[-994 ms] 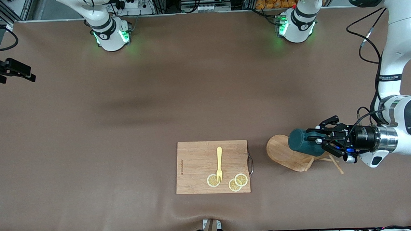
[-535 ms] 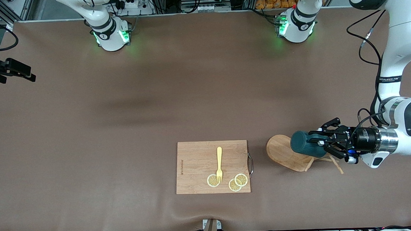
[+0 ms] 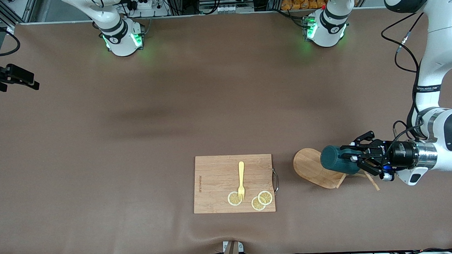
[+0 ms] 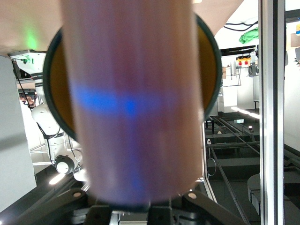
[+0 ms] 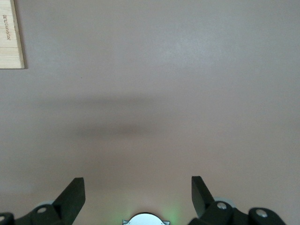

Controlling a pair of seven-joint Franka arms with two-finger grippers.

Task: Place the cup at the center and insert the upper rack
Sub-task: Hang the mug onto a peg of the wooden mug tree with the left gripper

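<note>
Left gripper [image 3: 357, 160] clamps cup [image 3: 334, 159] over upper rack [image 3: 317, 168].

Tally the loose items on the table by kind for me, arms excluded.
Dark teal cylindrical cup: 1
Light wooden mug rack with oval base: 1
Rectangular wooden cutting board: 1
Yellow plastic fork: 1
Round lemon slices: 3
Total: 7

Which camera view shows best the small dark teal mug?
The front view: the small dark teal mug shows whole on its side, held shut by the left gripper above the light wooden mug tree. The left wrist view shows only its rim and yellowish-brown interior. The right wrist view shows nothing of it.
</note>
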